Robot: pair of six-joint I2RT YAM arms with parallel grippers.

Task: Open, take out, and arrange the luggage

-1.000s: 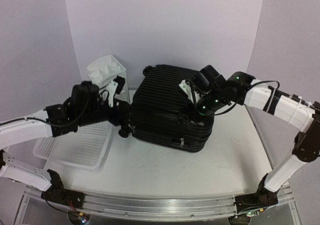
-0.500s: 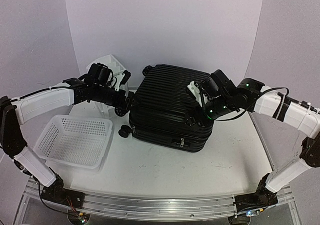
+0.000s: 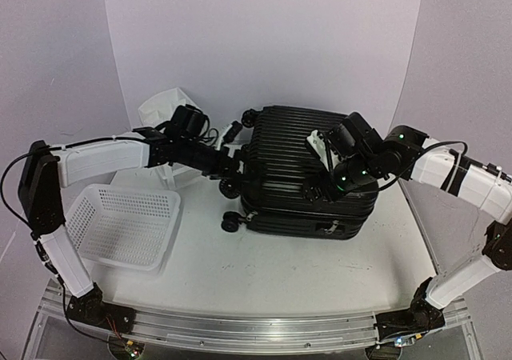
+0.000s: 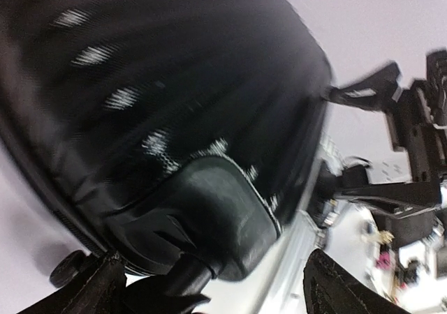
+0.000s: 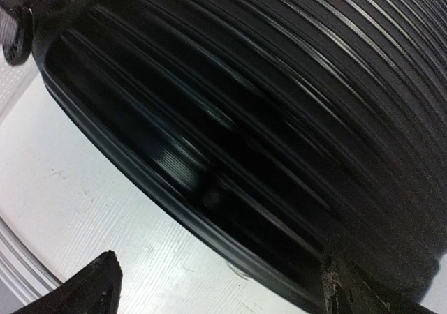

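Note:
The luggage (image 3: 296, 148) is a black ribbed hard-shell suitcase lying flat and closed at the table's back middle, with its caster wheels (image 3: 231, 222) facing left. It fills the left wrist view (image 4: 140, 84) and the right wrist view (image 5: 279, 84). My left gripper (image 3: 234, 166) is open at the wheel end, with its fingers on either side of a caster housing (image 4: 209, 209). My right gripper (image 3: 320, 188) is open and low over the suitcase's near top edge, with one fingertip (image 5: 349, 289) against the shell.
A white mesh basket (image 3: 120, 224) stands at the front left. A small white drawer unit (image 3: 164, 108) stands at the back left, behind my left arm. Bare table (image 3: 264, 272) lies in front of the suitcase.
The suitcase has slid to the right, its wheels still facing left. My left arm stretched right along with the wheel end. My right gripper shifted slightly right on the top.

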